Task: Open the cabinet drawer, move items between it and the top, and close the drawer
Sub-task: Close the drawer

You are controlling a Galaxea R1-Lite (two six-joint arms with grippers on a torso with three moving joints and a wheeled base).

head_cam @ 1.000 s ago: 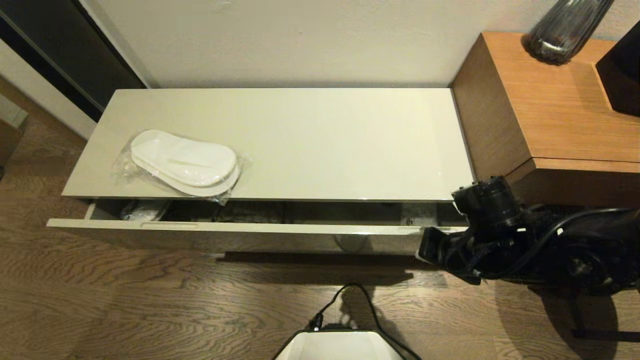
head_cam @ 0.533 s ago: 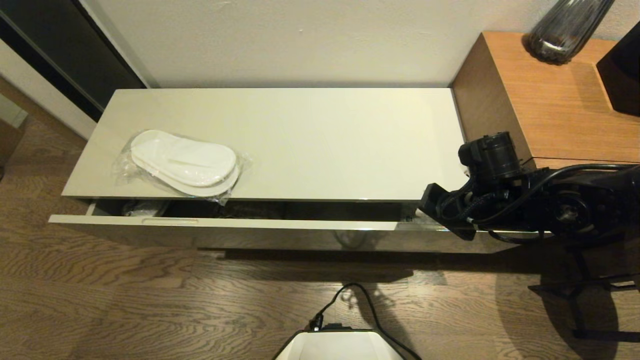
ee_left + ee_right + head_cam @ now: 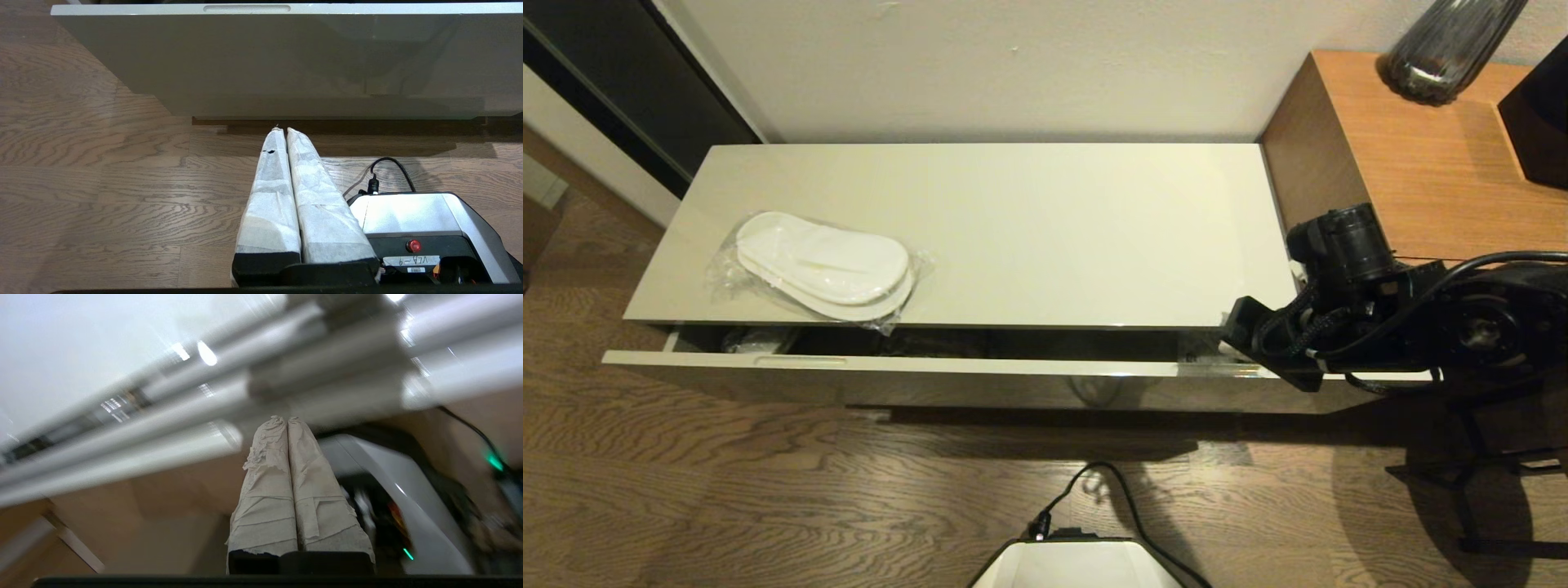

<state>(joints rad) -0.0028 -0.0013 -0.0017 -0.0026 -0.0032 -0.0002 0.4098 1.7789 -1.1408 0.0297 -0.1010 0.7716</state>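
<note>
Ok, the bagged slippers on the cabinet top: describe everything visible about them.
The bagged slippers are a pair of flat white slippers stacked one on the other inside a clear, crinkled plastic bag. They lie flat on the left part of the top, near its front edge, the bag's corner slightly overhanging the part-open cabinet drawer. Neither gripper touches them.

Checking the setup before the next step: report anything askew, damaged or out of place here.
The bagged slippers lie at a slant on the top, their plastic bag poking past its front edge above the open cabinet drawer. The tape wrap on the left gripper fingers has a small tear. The right gripper is at the drawer's right end.
</note>
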